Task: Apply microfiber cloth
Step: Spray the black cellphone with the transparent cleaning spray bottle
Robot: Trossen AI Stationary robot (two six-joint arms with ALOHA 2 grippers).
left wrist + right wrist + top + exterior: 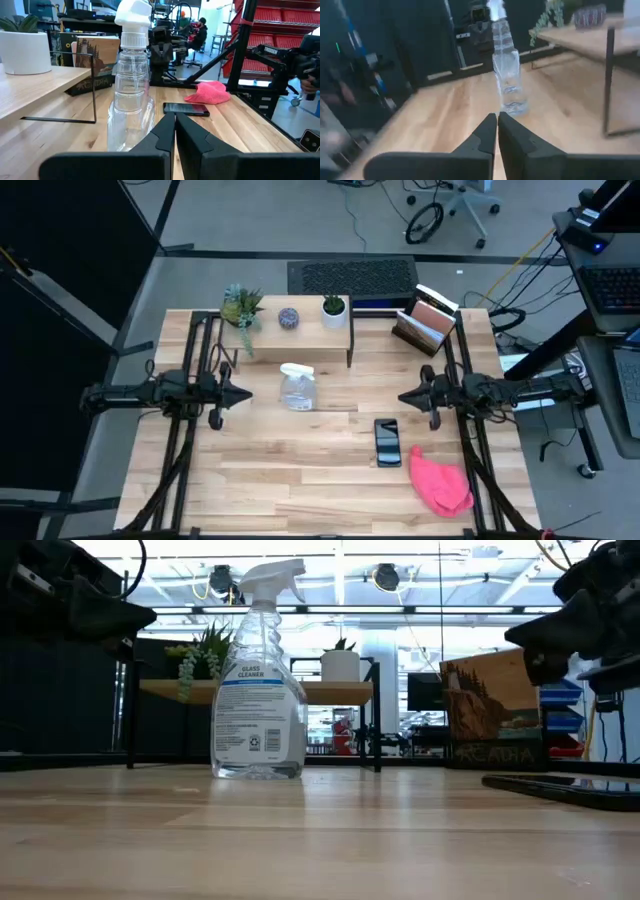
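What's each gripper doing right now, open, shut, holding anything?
Left gripper: shut, empty, raised over the table's left side facing the spray bottle.
Right gripper: shut, empty, above the table's right side; microfiber cloth untouched.

Pink cloth, black smartphone

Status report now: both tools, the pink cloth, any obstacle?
Left tool shut, empty, beside spray bottle. Right tool shut, empty, above table. Microfiber cloth untouched, near front right corner. Smartphone lies beside it; nothing blocking.
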